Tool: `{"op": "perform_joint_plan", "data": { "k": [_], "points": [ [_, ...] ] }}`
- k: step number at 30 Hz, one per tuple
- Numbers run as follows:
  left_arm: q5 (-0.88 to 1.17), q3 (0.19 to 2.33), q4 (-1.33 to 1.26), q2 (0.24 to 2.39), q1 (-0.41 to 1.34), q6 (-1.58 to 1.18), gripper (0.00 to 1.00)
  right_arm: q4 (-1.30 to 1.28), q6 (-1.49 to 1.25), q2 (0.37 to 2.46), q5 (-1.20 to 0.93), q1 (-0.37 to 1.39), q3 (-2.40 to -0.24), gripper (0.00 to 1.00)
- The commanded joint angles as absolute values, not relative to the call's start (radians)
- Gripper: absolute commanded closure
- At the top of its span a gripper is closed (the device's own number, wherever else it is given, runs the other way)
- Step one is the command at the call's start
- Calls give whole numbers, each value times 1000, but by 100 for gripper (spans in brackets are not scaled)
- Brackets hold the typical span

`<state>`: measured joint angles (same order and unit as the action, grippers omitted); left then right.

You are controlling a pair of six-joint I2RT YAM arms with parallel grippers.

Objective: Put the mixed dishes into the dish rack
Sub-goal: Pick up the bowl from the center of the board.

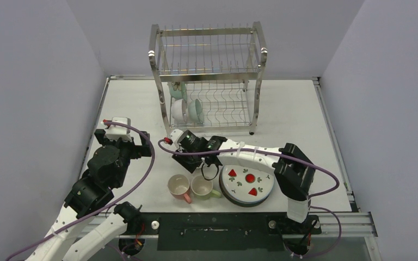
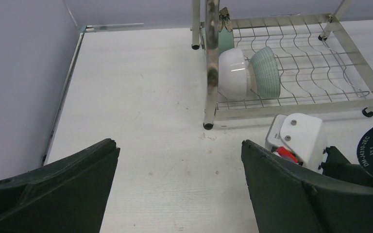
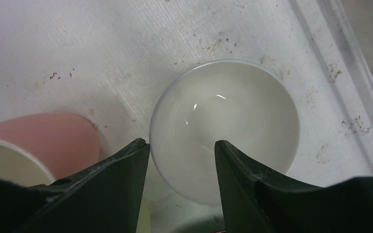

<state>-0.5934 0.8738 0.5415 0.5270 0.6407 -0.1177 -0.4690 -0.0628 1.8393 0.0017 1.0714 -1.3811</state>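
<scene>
The dish rack [image 1: 209,76] stands at the back middle of the table. Its lower tier holds a white bowl [image 1: 179,110] and a mint-green bowl [image 1: 195,110] on edge, both also in the left wrist view as the white bowl [image 2: 233,73] and the mint-green bowl [image 2: 264,73]. On the table lies another white bowl [image 3: 223,111], upright; my right gripper [image 3: 182,145] hovers open over its near rim, one finger outside, one over the inside. A pink mug [image 1: 178,187], a green mug [image 1: 202,186] and a strawberry plate [image 1: 246,184] sit near the front. My left gripper [image 2: 179,160] stands wide open over bare table.
The right arm [image 1: 250,155] reaches leftward across the plate and mugs. Its white wrist camera [image 2: 298,136] is close to the rack's front left foot [image 2: 208,125]. Purple cables loop off both arms. Grey walls close in the table on three sides.
</scene>
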Motion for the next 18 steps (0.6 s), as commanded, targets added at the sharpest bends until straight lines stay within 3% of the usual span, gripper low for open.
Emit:
{"op": "perform_joint_plan", "data": {
  "k": [1,14,18],
  "points": [
    [-585,885,503,529,645,-109,3,-560,-14,1865,32,1104,-1459,47],
    [-577,884,502,534,644,-110,3,-671,44,1971,23,1137,-1555,51],
    [-577,884,502,535,645,-110,3,-680,47,1989,20,1137,-1573,63]
  ]
}}
